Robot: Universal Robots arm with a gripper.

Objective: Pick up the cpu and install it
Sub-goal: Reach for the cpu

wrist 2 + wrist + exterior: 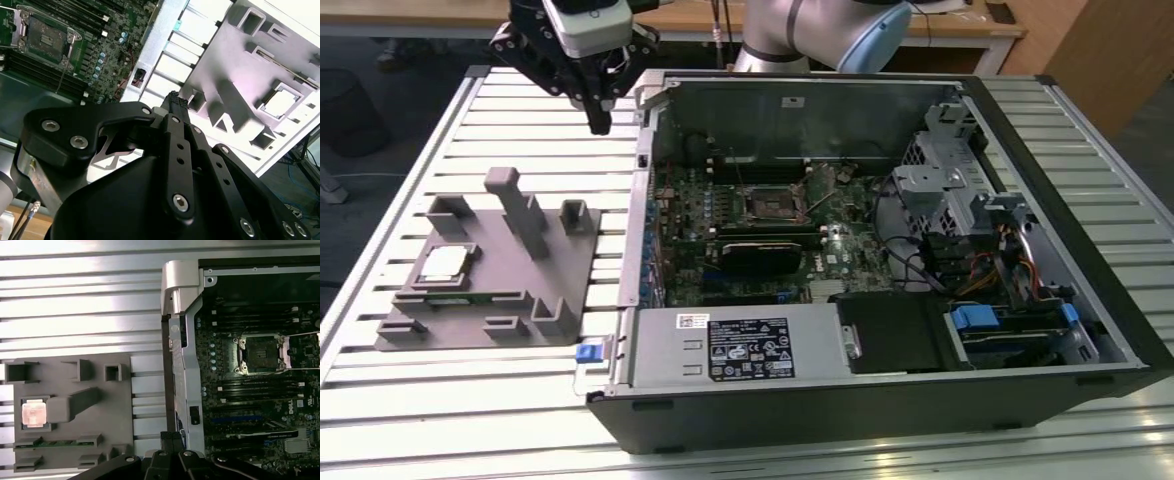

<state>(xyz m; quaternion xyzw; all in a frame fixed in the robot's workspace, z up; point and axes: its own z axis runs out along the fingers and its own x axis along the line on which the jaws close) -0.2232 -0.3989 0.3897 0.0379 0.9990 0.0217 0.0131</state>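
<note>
Slatted metal tabletop (467,420) is seen carrying two things: a grey plastic holder (520,300) is laid toward the exterior view's left, and an open computer case (854,415) is set just beside it toward the exterior view's right. The cpu (444,265) is found seated in a square recess of the holder, pale top upward, and the same chip is picked out in both wrist views (a bright little square against the grey). The gripper (600,122) is held in the air over the slats, close to the case's far corner on the exterior view's left, pointed downward and well apart from the cpu. Its fingers (175,100) are drawn together at the tips, and nothing is clasped between them. Inside the case, the black square socket (774,205) is seen on the green board, ringed by its metal frame, with dark memory slots ranged beside it in the first wrist view. Nearer the case's front edge, a grey metal box (734,345) with a white label is mounted.
</note>
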